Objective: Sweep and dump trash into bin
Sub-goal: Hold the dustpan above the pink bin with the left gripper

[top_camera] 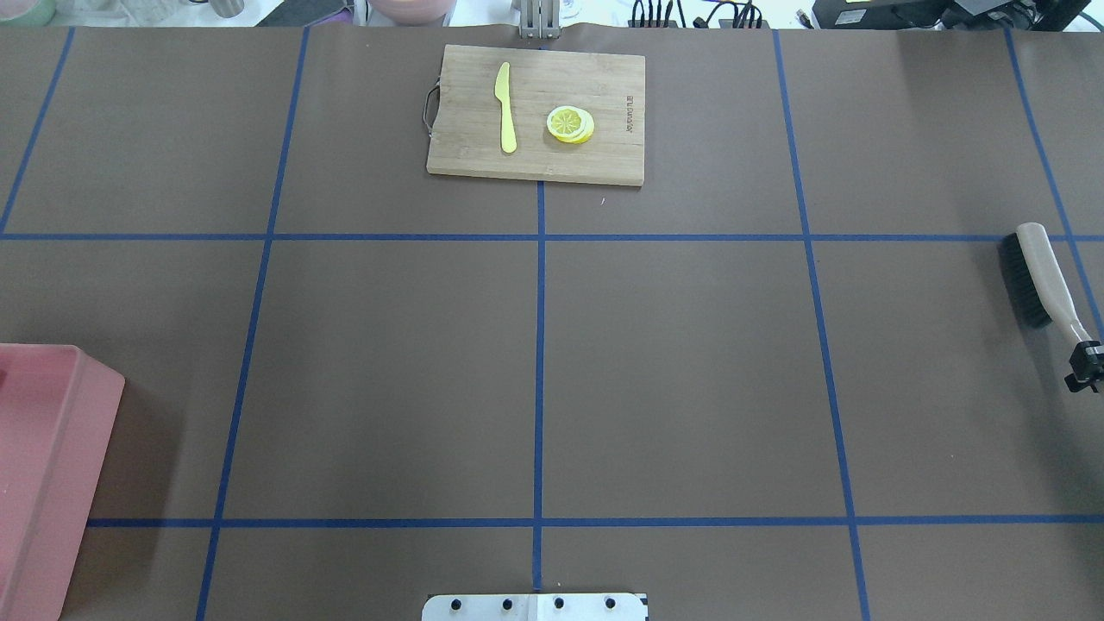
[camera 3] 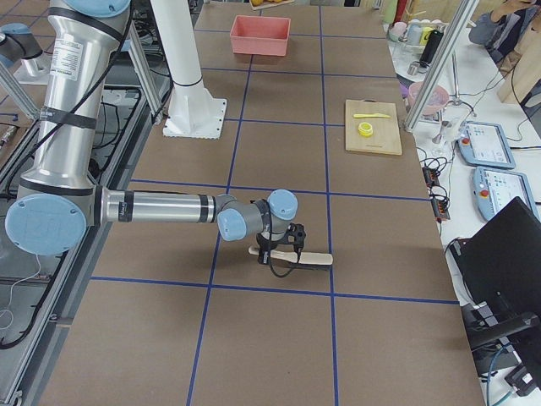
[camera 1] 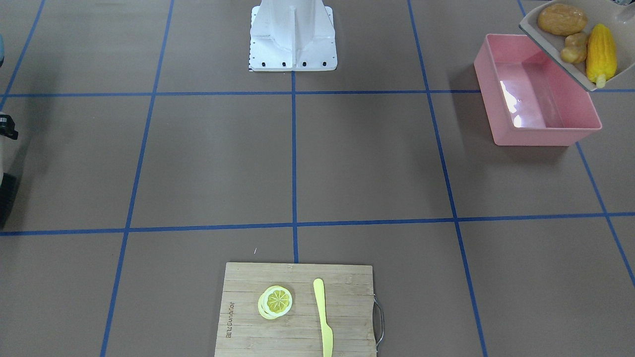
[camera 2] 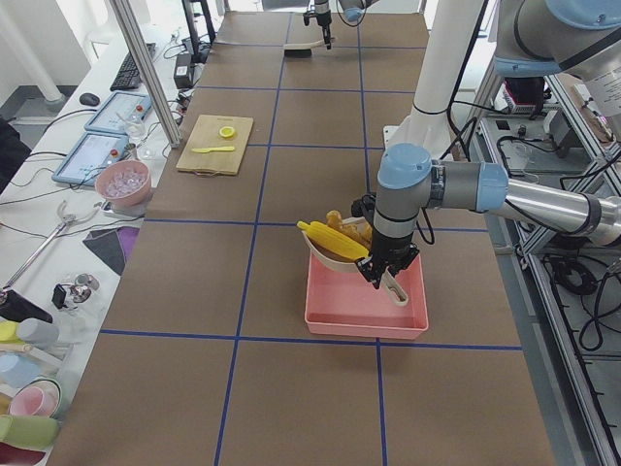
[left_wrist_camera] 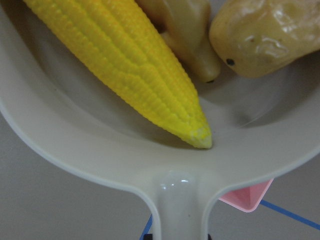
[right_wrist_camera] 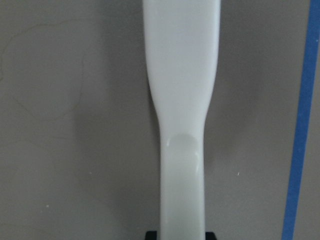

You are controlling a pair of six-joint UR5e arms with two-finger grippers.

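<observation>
Holding the dustpan (left_wrist_camera: pixel 75 125) by its handle, with the left gripper (camera 2: pixel 390 270) closed on it. Carrying corn (camera 1: pixel 601 52), ginger (camera 1: pixel 575 48) and potato (camera 1: pixel 562 19), all lying spread across the pan, with the corn's tip aimed at the handle root. Hanging over one end of the bin (camera 1: pixel 536 138), below and slightly aside. Probably needs only a tip from the left arm. Knobbly corn, glossy potato, smooth matte pan, shiny pink tub. Clamping the brush (top_camera: pixel 1039 267) handle in the right gripper (top_camera: pixel 1083 362), well apart.
</observation>
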